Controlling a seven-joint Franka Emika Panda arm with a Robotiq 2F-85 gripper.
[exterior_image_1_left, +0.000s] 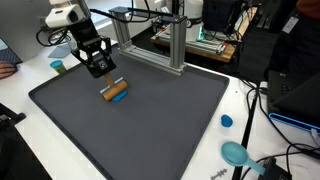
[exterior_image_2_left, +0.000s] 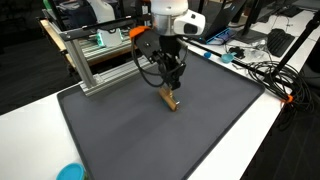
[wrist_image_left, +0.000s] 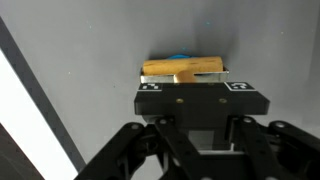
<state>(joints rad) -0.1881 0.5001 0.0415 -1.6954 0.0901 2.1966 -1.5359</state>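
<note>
Just short orange-tan stick (exterior_image_1_left: 116, 92)

Camera setup, roughly: in an exterior view the lens sits high off a corner of the desk (exterior_image_1_left: 238, 100), angled down across the dark mat (exterior_image_1_left: 150, 125) from mid distance, aluminium frame (exterior_image_1_left: 178, 45) at the far edge; in an exterior view from another side it's also raised and a bit nearer, with the frame (exterior_image_2_left: 100, 60) far left and the mat (exterior_image_2_left: 170, 135) running toward the lens; both exterior views share the mat, the frame, the tool (exterior_image_1_left: 98, 65) and the wooden roller (exterior_image_1_left: 116, 91); the wrist view is super close, looking straight down past the tool (wrist_image_left: 195, 90) at the roller (wrist_image_left: 185, 68).
</note>
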